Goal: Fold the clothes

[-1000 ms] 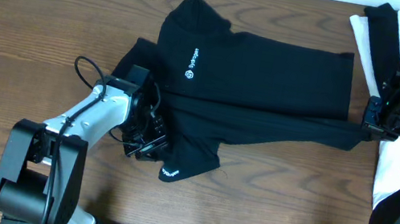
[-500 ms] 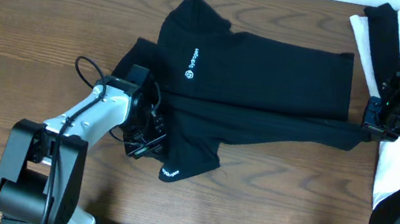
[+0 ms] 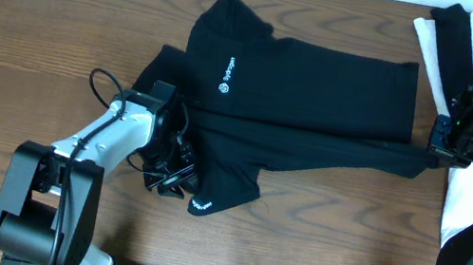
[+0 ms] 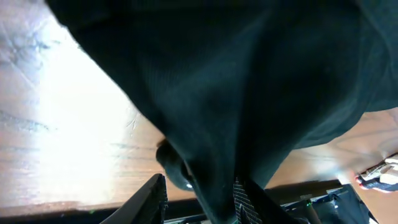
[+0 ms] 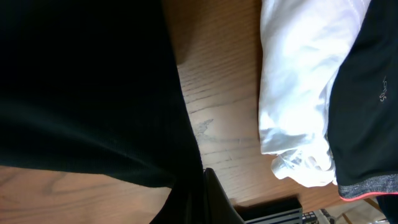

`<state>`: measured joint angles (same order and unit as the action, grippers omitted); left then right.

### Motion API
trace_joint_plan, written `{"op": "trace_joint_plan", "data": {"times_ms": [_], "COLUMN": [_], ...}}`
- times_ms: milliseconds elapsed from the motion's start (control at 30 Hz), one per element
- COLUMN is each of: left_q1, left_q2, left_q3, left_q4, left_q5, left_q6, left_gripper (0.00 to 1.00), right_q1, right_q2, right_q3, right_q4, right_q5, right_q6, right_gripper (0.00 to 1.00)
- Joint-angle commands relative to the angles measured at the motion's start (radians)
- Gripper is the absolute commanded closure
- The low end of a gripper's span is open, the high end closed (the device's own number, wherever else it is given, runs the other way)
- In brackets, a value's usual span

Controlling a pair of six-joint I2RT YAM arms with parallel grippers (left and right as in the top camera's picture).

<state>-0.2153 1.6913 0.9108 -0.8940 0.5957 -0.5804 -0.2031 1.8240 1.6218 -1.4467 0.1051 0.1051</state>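
Note:
A black shirt-sized garment (image 3: 302, 86) with a small white logo lies spread across the middle of the wooden table, one of the clothes. My left gripper (image 3: 173, 180) is at its lower left edge, by a sleeve with white lettering (image 3: 201, 206). In the left wrist view the left gripper (image 4: 199, 186) has its jaws apart, with a fold of the black fabric (image 4: 236, 93) hanging between them against the right finger. My right gripper (image 3: 438, 152) is shut on the garment's right end, which is pulled taut. In the right wrist view black cloth (image 5: 81, 81) runs into the right gripper's fingers.
More black and white garments (image 3: 445, 37) are piled at the table's right edge, under and beside the right arm. In the right wrist view a crumpled white garment (image 5: 298, 93) lies just right of the gripper. The wooden table (image 3: 43, 23) shows bare on the left.
The left gripper's jaws have opened a little more, and it has shifted slightly toward the table's front. The right arm and the garment's stretched end have not moved.

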Motion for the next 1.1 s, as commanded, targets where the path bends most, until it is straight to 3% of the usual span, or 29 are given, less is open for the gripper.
{"op": "trace_joint_plan", "data": {"times_ms": [0,233,333,367,567,667,767,1067], "left_q1": [-0.023,-0.117,-0.122,-0.12,-0.095,-0.072,-0.027,0.168], "left_q2": [0.005,0.005,0.005,0.005,-0.03,-0.094,-0.198,-0.549], "left_q3": [-0.008,-0.011,-0.01,-0.01,0.014,0.051,0.079,0.087], "left_q4": [0.023,0.104,0.115,0.115,0.077,0.008,-0.034,-0.032], "left_q5": [-0.004,-0.005,-0.018,-0.031,-0.091,-0.192,-0.257,-0.257], "left_q6": [-0.032,-0.092,-0.091,-0.091,-0.04,-0.013,0.002,0.004], "left_gripper": [0.62,0.62,0.81,0.94,0.94,0.94,0.94,0.94], "right_q1": [0.004,0.004,0.004,0.004,0.004,0.004,0.001,-0.002], "right_q2": [-0.004,-0.004,-0.004,-0.004,-0.004,-0.004,-0.004,-0.004], "right_q3": [-0.001,-0.001,-0.001,-0.001,-0.001,-0.001,-0.001,-0.001], "right_q4": [-0.003,-0.004,-0.004,-0.004,-0.005,-0.011,-0.012,-0.066], "right_q5": [0.018,0.019,0.019,0.019,0.019,0.018,0.017,-0.131], "right_q6": [-0.009,-0.01,-0.01,-0.01,-0.01,-0.009,-0.009,-0.07], "right_gripper": [0.99,0.99,0.99,0.99,0.99,0.99,0.99,0.99]}}
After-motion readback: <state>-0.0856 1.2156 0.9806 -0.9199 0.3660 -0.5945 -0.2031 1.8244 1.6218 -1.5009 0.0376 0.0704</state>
